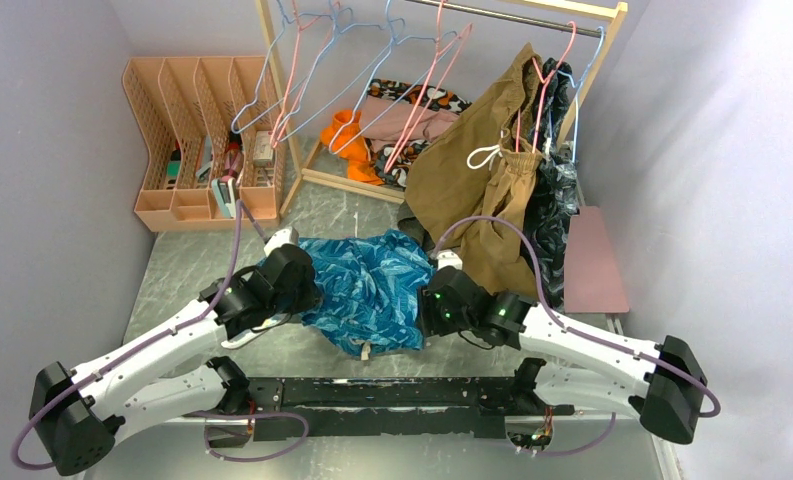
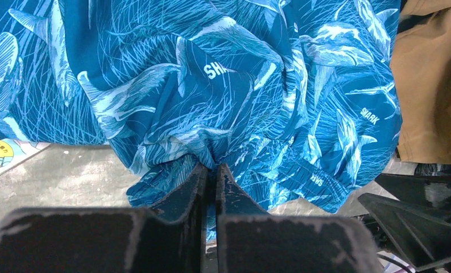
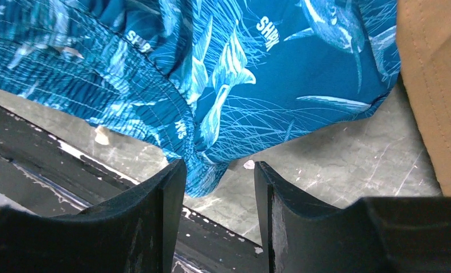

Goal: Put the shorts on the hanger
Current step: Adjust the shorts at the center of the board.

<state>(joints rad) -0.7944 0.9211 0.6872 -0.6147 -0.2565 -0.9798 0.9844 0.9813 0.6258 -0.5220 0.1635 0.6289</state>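
Jaws of the left gripper (image 2: 211, 172) stand pressed together on a gathered fold of the shorts (image 2: 211, 85), and we see the teal cloth bunch up right at the tips. The right gripper (image 3: 220, 170) has its jaws spread apart; a lower corner of the shorts hangs down to the gap between them, but we cannot tell whether it touches either one. From above, we find the shorts crumpled on the grey table (image 1: 172, 270) between the two wrists, with the left wrist at their left edge and the right wrist at their right edge. A cream drawstring end (image 1: 365, 350) pokes out at the near hem, just beyond the black base rail (image 1: 392, 392) that joins the arms. Just beside the shorts on the right we see tan-brown shorts (image 1: 482, 170) draped from the clothes rack (image 1: 277, 100), with a dark patterned garment (image 1: 557, 190) behind them. The hanger (image 1: 428, 100), a thin pink wire one, hangs bare from the rack's metal bar (image 1: 512, 17) at the back, well apart from the shorts and from both grippers. Other pink and light-blue wire hangers hang along the same bar, and a peach file organiser (image 1: 197, 130) stands at the far left corner
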